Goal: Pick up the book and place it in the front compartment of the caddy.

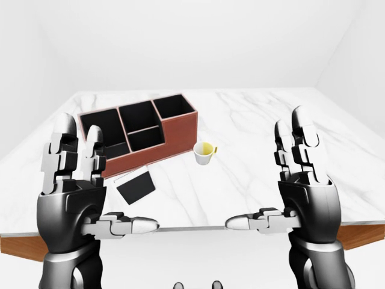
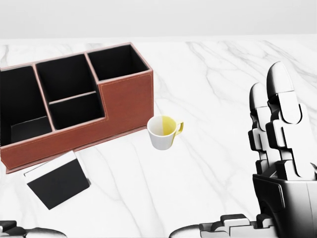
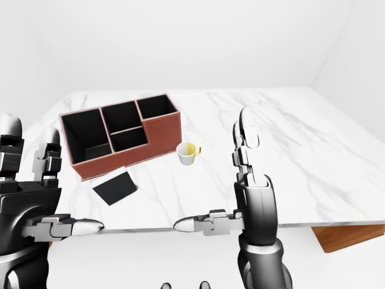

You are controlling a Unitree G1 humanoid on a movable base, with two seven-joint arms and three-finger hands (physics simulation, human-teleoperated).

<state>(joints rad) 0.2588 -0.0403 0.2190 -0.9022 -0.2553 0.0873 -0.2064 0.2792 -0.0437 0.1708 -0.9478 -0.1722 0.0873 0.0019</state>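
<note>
- Left-eye view showed a white marble table [image 1: 252, 120] filling most of the scene, its wooden underside visible at the near corners.
- On the left part of the table stood the brown caddy [image 2: 126, 96], set at a slant, with black-lined compartments open to the top: one large at the left, two smaller in the middle, one at the far right end.
- Both robot hands were raised near the table's near edge, palms facing each other and well apart. The left hand [image 1: 72, 186] had its fingers upright and thumb pointing right, spread wide and holding nothing.
- The right hand [image 1: 301, 186] mirrored it, fingers upright, thumb pointing left, also spread and empty.
- The black book [image 2: 58, 182] stood upright on the table just beside the caddy's near wall, at its left end, apart from both hands.
- A small white cup [image 2: 163, 132] with yellow inside stood just right of the caddy.
</note>
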